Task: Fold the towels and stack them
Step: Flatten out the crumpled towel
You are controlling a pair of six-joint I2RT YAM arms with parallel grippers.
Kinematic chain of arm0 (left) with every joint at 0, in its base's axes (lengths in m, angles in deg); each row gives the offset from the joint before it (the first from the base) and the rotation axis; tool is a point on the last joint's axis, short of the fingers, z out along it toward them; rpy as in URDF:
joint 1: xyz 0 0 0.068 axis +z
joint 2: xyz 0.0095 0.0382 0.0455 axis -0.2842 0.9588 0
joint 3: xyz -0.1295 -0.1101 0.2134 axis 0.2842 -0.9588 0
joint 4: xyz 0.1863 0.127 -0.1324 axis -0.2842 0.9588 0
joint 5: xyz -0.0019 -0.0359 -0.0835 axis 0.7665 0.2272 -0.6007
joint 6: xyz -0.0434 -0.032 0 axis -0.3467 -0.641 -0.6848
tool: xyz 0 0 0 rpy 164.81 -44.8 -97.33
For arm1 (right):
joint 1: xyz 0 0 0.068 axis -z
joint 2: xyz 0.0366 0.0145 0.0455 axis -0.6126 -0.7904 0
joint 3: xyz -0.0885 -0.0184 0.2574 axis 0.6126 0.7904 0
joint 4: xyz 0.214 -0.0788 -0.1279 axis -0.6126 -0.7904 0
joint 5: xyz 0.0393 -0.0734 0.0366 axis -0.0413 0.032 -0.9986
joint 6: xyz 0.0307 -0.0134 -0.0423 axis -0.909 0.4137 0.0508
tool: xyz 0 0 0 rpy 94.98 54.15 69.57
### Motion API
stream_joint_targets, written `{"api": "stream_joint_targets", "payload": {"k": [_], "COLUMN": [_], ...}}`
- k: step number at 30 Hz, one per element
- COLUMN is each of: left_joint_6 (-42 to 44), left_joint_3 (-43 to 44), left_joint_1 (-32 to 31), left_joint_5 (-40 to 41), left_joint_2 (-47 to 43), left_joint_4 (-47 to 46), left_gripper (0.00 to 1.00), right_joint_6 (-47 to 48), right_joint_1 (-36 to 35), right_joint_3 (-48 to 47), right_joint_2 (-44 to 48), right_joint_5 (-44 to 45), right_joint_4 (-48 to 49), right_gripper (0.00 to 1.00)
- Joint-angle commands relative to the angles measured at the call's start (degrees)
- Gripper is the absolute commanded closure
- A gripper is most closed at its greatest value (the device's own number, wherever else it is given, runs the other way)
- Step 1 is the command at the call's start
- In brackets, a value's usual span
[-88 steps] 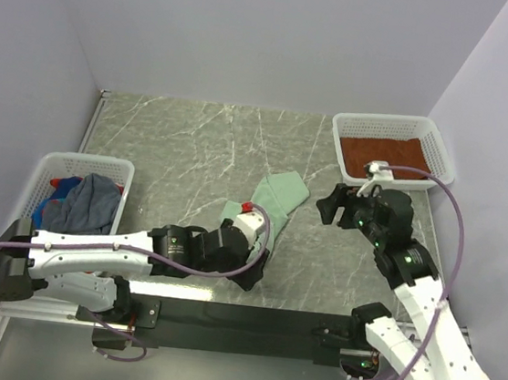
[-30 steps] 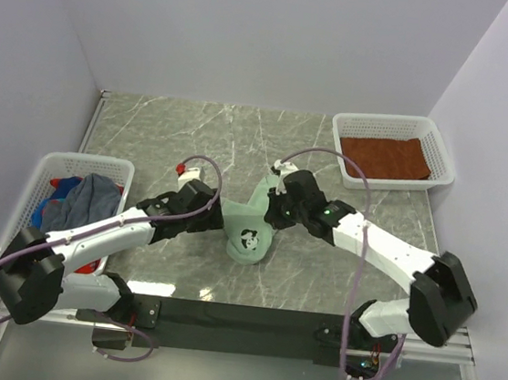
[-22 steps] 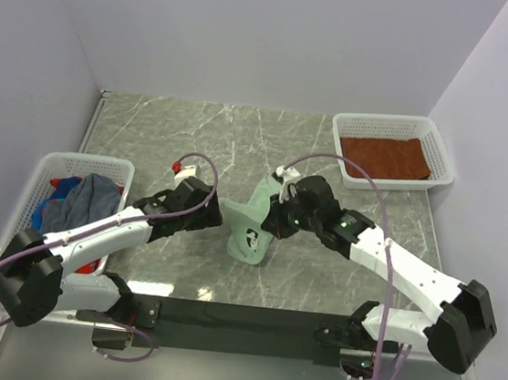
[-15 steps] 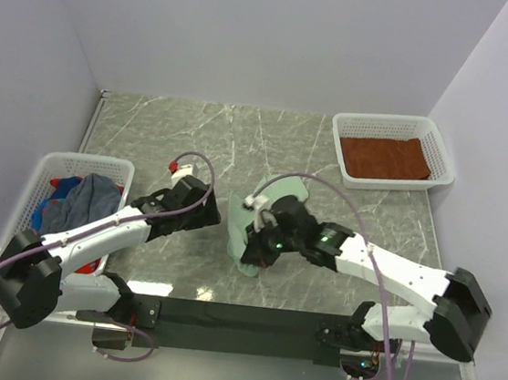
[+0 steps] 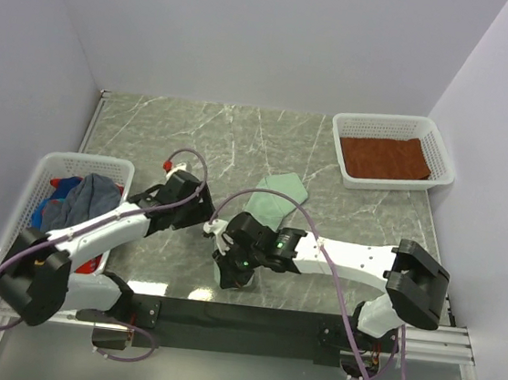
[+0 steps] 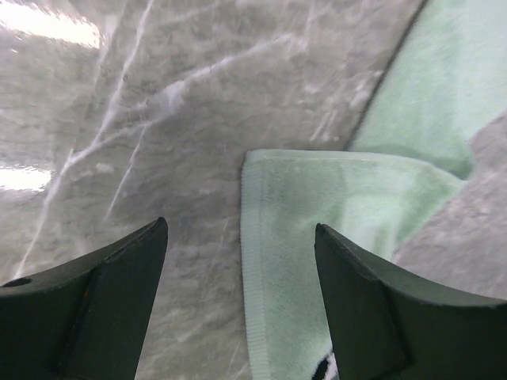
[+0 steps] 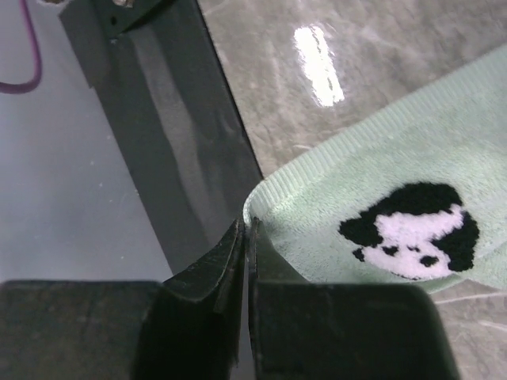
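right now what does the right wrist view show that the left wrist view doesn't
Only the right wrist view: the right gripper shut on a towel corner, a whole panda print, and the black rail along the table edge. Only the left wrist view: the left gripper, open, over another corner of the towel, with a second layer of it beyond. Both: the mint towel lying on the marble table.
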Motion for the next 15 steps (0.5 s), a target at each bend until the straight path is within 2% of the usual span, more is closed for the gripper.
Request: {"api": "stream_joint_targets", "payload": {"k": [1,11,15], "left_joint_6": [1.25,2.75,2.14], "left_joint_3": [-0.33,0.99,1.6], "left_joint_1": [0.06,-0.03,-0.03], "left_joint_5": [-3.95,-6.94,-6.76], "left_joint_2": [4.34,15.24,17.18], "left_joint_4": [-4.37,-9.47,-8.85], "left_gripper": [0.2,0.31,0.33], "right_joint_6": [-0.98,-1.59,-0.98], "right_joint_1": [-0.08,-0.08,0.01], "right_joint_3": [1.45,3.21,2.69], "right_joint_2": [1.86,3.17,1.77], "right_joint_5": [1.67,3.34,0.19], "right_joint_4": [2.59,3.74,3.47], "right_gripper": [1.0,1.0,1.0]}}
